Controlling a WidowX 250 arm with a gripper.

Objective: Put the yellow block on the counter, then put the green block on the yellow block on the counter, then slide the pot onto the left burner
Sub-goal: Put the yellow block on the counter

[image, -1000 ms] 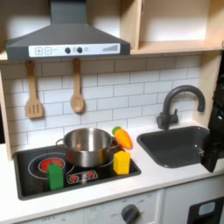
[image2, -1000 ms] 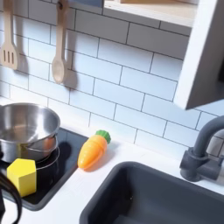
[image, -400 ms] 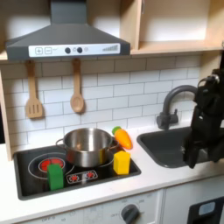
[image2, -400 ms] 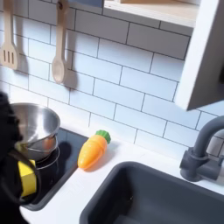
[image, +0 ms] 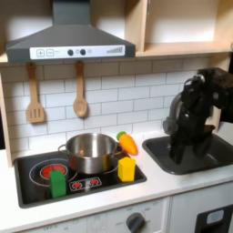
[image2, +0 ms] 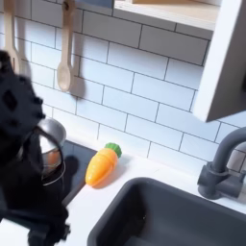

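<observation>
In the first exterior view the yellow block [image: 126,169] stands on the black cooktop's front right corner, just in front of the steel pot [image: 91,152]. The green block [image: 57,182] stands at the front of the left burner [image: 47,170]. My black arm hangs over the sink, and its gripper [image: 178,157] points down, well to the right of the yellow block. It is too blurred to read the jaws. In the second exterior view the blurred arm [image2: 24,154] hides the yellow block and part of the pot [image2: 52,144]. The off-white counter [image: 168,185] runs along the front.
An orange carrot toy [image: 128,143] [image2: 102,165] lies behind the yellow block, next to the pot. The dark sink basin [image: 196,157] [image2: 178,216] lies under the arm, with a grey faucet [image2: 226,165] behind. Wooden utensils [image: 80,98] hang on the tiled wall.
The arm has swung in from the first exterior view's right edge to over the sink. In the second exterior view it now covers the yellow block. Blocks and pot have not moved.
</observation>
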